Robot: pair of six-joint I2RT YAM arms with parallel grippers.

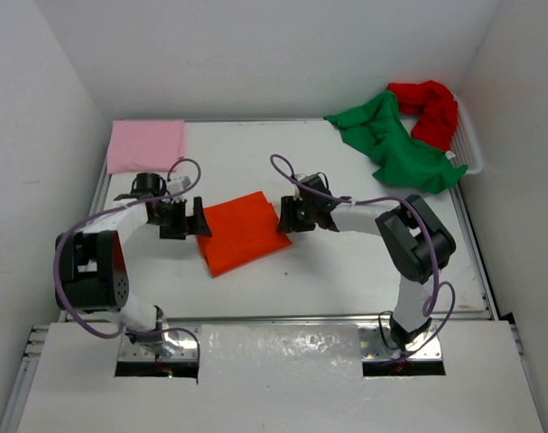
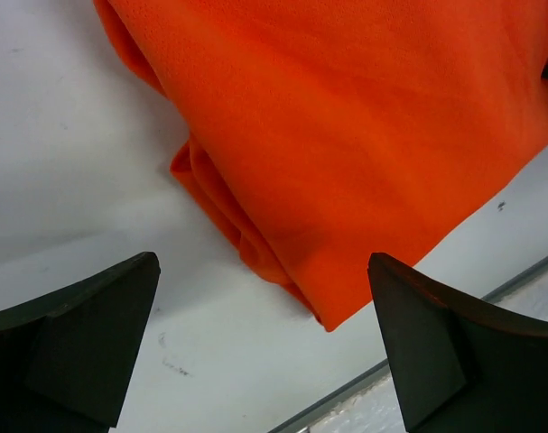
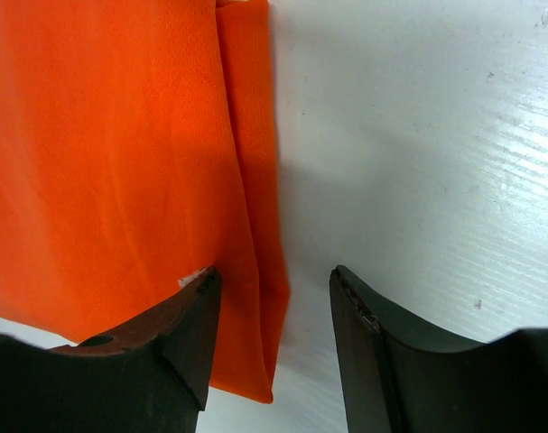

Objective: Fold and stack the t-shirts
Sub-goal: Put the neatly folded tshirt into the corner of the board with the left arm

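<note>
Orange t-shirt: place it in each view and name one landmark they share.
Top external: orange t-shirt, folded, mid-table.
Left wrist: orange t-shirt across the top and right, corner pointing down.
Right wrist: orange t-shirt fills the left half.
Shared landmark: the white table under it.

A fixed camera above and behind the arms [image 1: 409,239] takes in the whole desk [image 1: 346,271]; wrist cameras peer close past the left end effector [image 2: 263,262] and right end effector [image 3: 276,271] at the shared orange t-shirt [image 1: 244,232].
</note>
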